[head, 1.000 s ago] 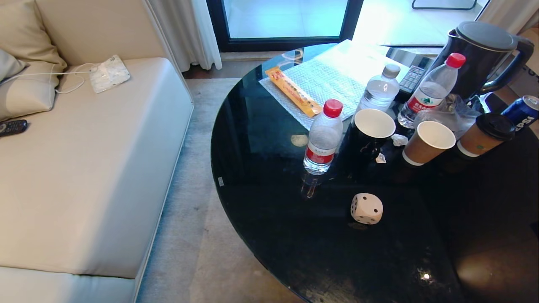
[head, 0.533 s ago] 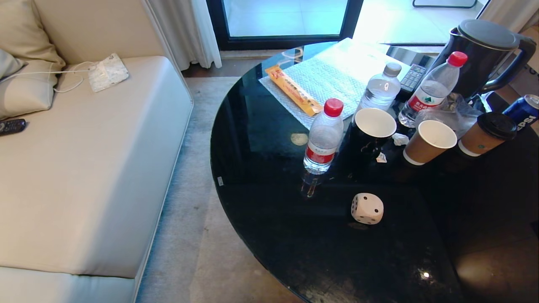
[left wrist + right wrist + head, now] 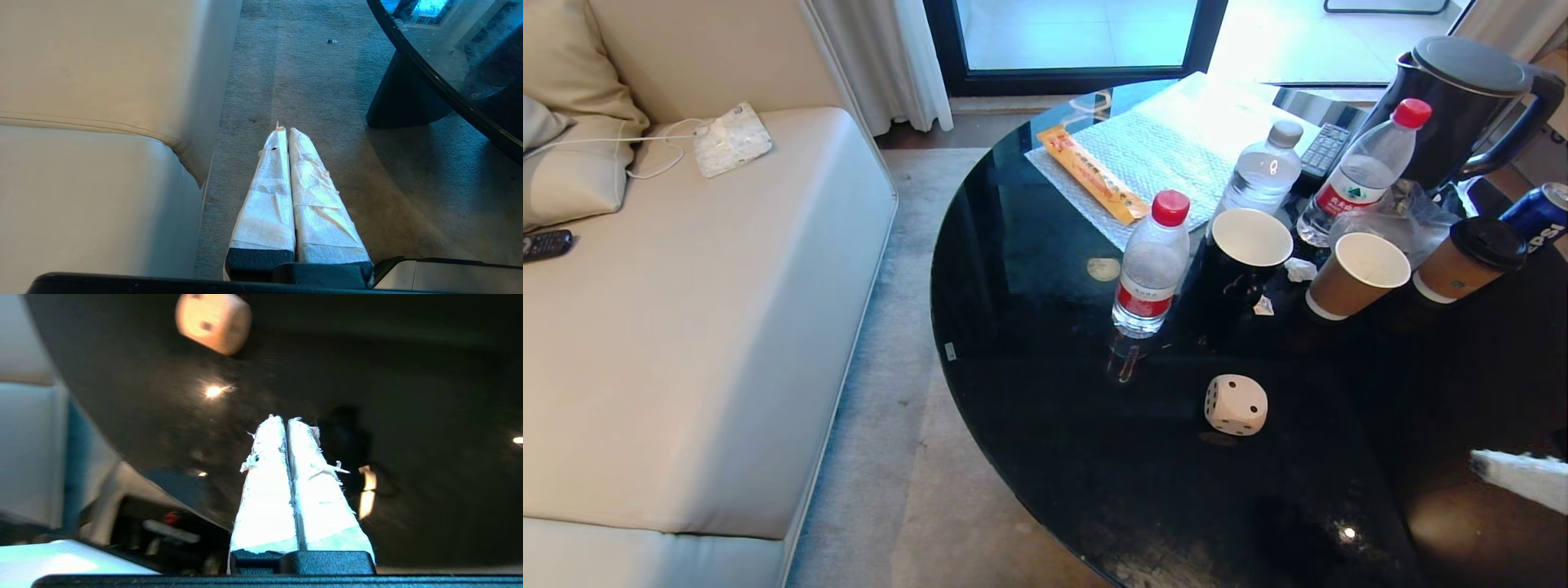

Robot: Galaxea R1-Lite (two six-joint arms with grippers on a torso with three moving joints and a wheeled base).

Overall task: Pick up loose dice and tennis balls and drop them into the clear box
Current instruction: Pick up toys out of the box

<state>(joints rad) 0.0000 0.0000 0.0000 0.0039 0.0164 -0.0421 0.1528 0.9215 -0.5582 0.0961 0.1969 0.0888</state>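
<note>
beige die (image 3: 1236, 404) resting on table (image 3: 1029, 392)

This looks like a hotel room or living-room lounge: a beige sofa (image 3: 686, 327) with a cushion (image 3: 572, 98) and a remote (image 3: 547, 245) faces a round black glass table (image 3: 1094, 457) on carpet (image 3: 882, 457), holding a kettle (image 3: 1462, 106), water bottles (image 3: 1147, 269), paper cups (image 3: 1352, 278), beside curtains (image 3: 882, 57) at a glass door (image 3: 1078, 37).

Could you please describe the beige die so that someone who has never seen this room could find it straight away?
Beside the cream sofa stands a round black glass table with bottles and cups crowded along its far side. On the bare near part, in front of the red-capped water bottle and the black mug, sits the beige die. It is the only cube there, round-cornered with dark pips.
</note>
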